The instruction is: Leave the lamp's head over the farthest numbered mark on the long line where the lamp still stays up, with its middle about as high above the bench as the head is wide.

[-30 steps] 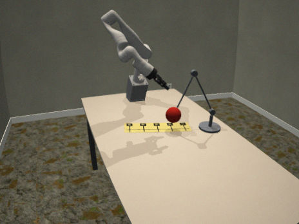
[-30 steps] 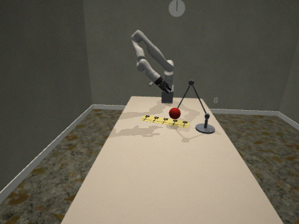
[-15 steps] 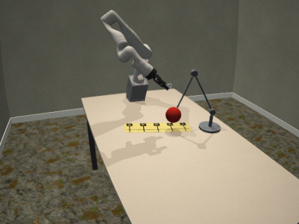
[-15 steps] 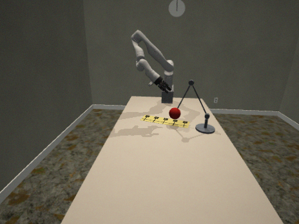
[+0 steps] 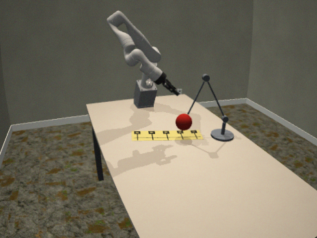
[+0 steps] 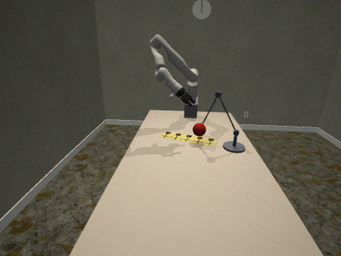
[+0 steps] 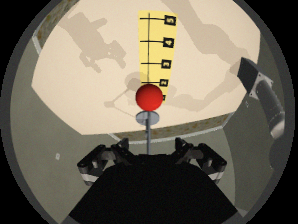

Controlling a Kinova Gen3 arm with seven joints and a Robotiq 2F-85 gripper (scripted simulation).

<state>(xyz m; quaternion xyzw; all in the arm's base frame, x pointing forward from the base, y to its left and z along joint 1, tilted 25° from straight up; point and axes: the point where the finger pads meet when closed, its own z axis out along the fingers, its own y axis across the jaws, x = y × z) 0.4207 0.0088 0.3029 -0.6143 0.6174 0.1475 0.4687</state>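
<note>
The lamp has a round grey base (image 5: 222,135) and two thin dark links that meet at a raised elbow joint (image 5: 205,77). Its red ball head (image 5: 184,122) hangs a little above the bench, over the yellow strip (image 5: 167,135) of numbered marks, about the second mark from the base end. The head also shows in the exterior view (image 6: 199,129) and in the wrist view (image 7: 149,98). My gripper (image 5: 175,90) is open and empty, raised behind the head near the arm's pedestal, apart from the lamp. It also shows in the exterior view (image 6: 188,98).
The arm's grey pedestal (image 5: 145,94) stands at the bench's far edge. The bench's left edge lies just past the strip's far end. A wall clock (image 6: 201,9) hangs behind.
</note>
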